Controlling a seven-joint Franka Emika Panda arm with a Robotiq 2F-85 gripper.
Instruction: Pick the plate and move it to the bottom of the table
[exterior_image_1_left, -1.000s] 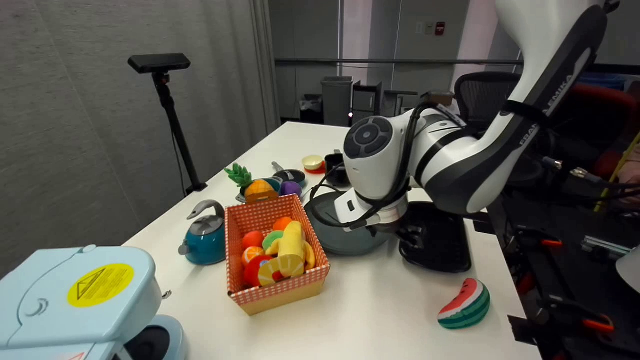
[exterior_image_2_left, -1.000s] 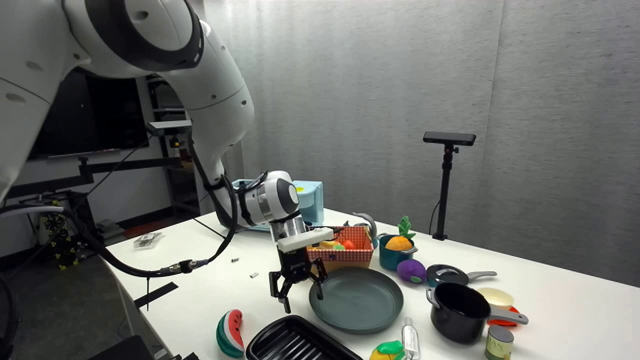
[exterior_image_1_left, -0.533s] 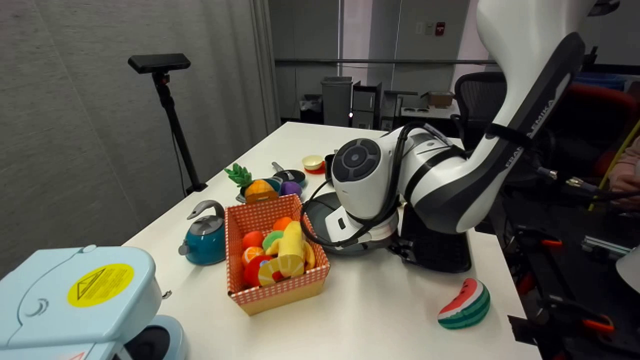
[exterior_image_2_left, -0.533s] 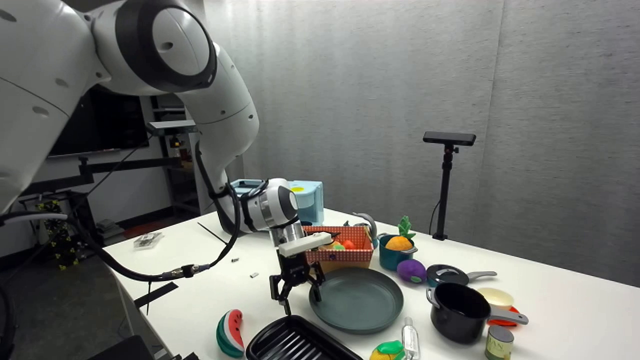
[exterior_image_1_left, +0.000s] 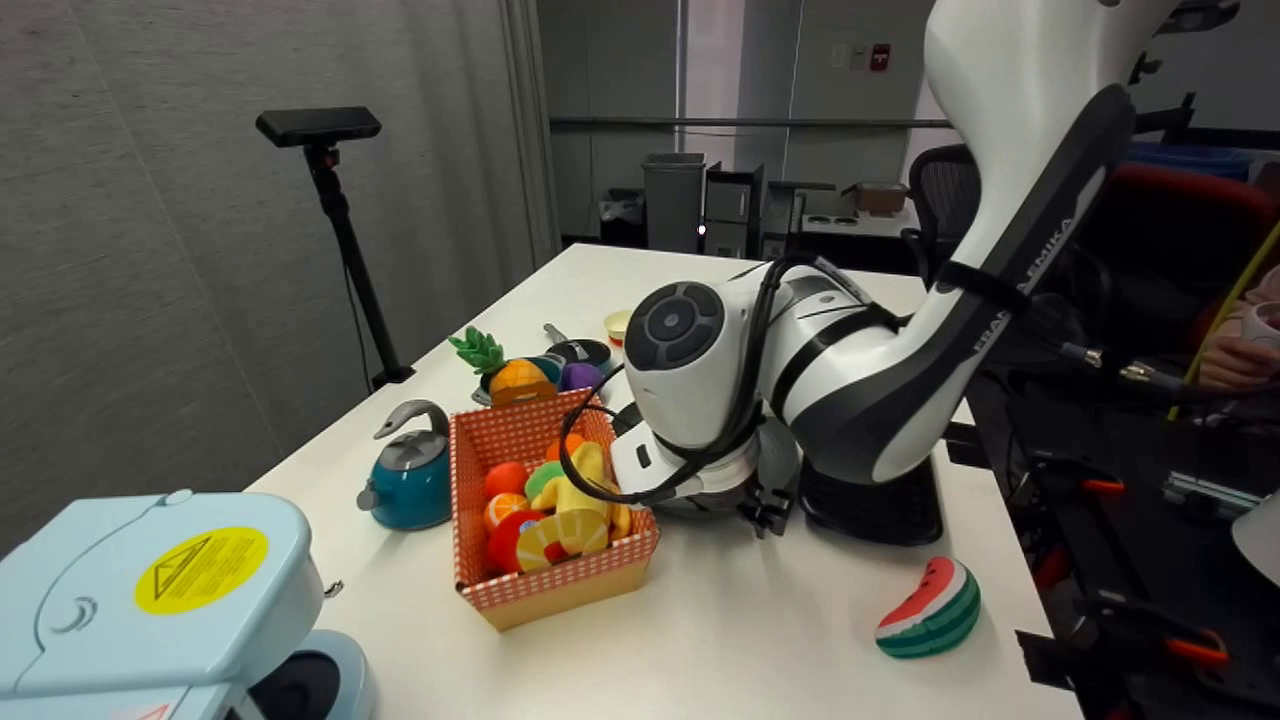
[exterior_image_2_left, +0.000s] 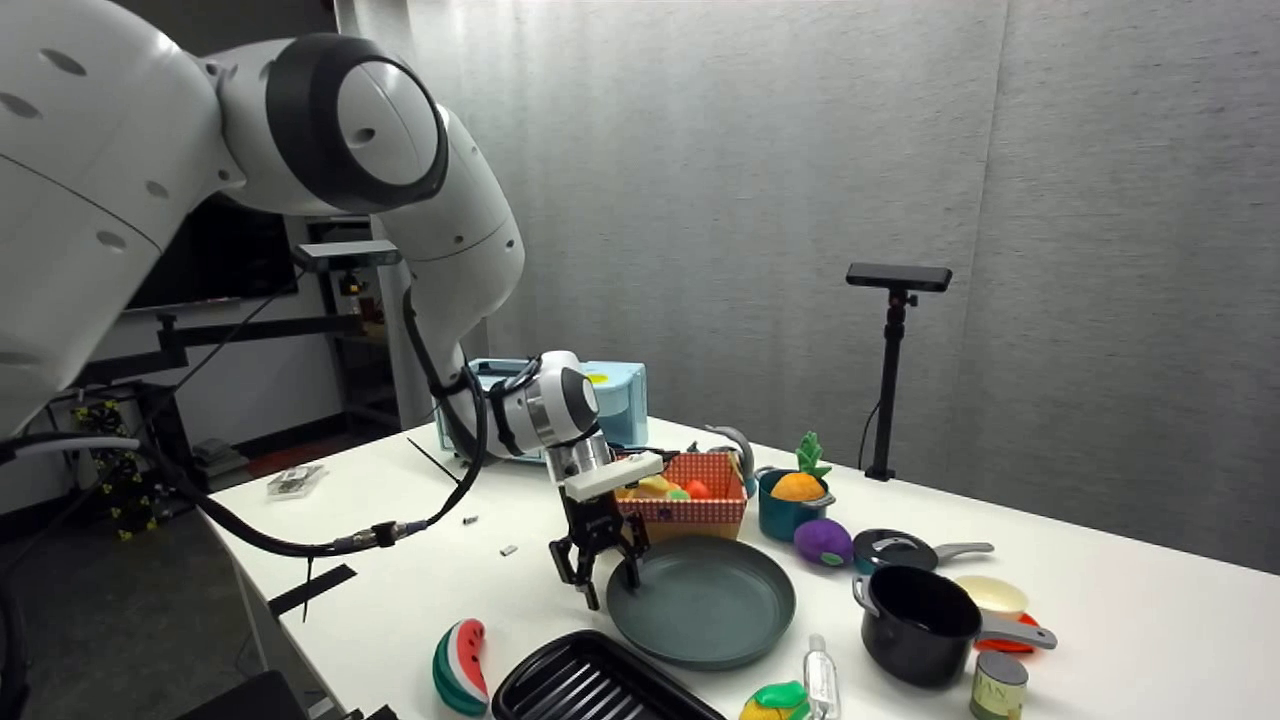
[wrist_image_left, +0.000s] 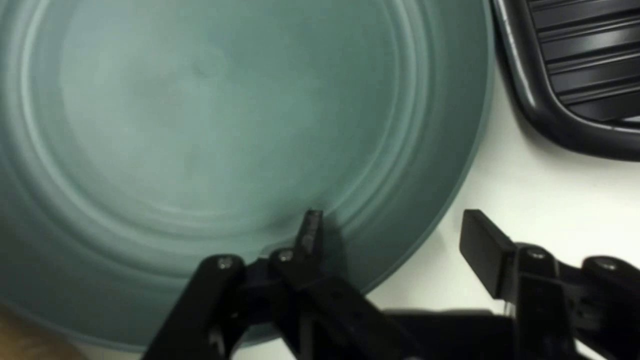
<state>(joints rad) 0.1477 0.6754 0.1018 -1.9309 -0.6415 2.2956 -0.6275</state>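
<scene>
In the wrist view, the gripper (wrist_image_left: 392, 225) is spread across the rim of the round dark grey plate (wrist_image_left: 230, 115): one finger (wrist_image_left: 311, 235) is over its inside, the opposite one outside it, above the white counter (wrist_image_left: 535, 195). Whether either touches the plate cannot be told. A ribbed black grill tray (wrist_image_left: 585, 135) is just beside the plate.

In an exterior view, the plate lies on the counter between that tray and a checkered basket (exterior_image_2_left: 700, 512) holding toy fruit (exterior_image_2_left: 697, 490). A toy eggplant (exterior_image_2_left: 823, 542) and a black saucepan (exterior_image_2_left: 912, 640) stand near it; a watermelon slice (exterior_image_2_left: 455, 670) lies just beside the tray.

In an exterior view, the robot arm (exterior_image_1_left: 870, 370) hides most of the plate, and a teal kettle (exterior_image_1_left: 412, 485) stands just beside the basket.
</scene>
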